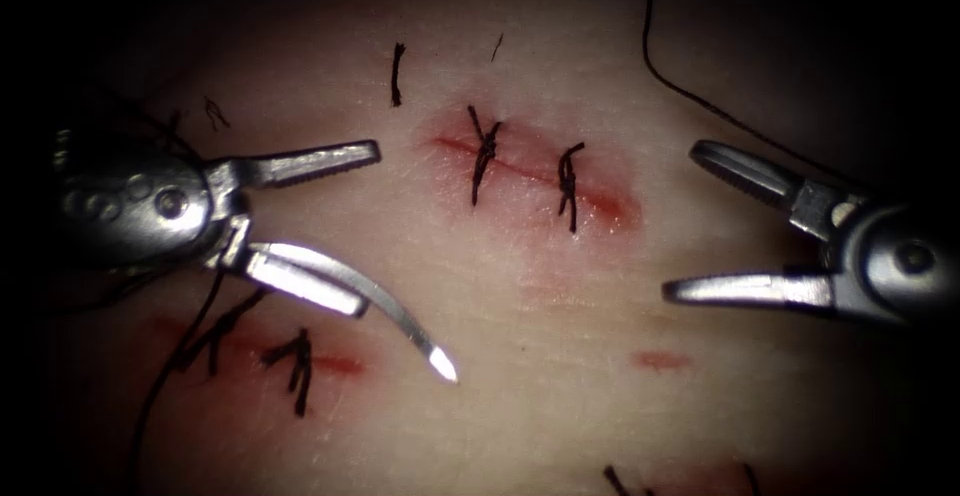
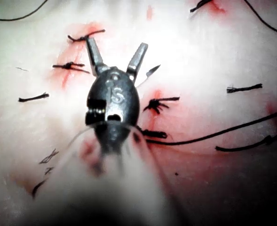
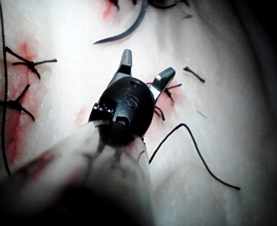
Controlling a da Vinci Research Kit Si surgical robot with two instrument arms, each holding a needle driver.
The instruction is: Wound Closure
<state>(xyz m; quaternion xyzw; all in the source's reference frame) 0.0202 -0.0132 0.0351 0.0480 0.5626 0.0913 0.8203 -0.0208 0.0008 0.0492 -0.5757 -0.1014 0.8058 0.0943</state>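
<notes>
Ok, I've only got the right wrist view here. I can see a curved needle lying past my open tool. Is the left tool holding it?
Observer: No. In the endoscope view the left tool has its jaws wide open, like your right tool, and both hold nothing. The needle lies along the left tool's lower jaw, unclamped.
Operator: Is its point in the tissue?
Observer: No. The point is bare over the tissue, lower in the endoscope view than the twice-stitched cut.
Operator: And the thread?
Observer: In the left wrist view one strand of thread runs across the tissue from beside the left tool's wrist.
</notes>
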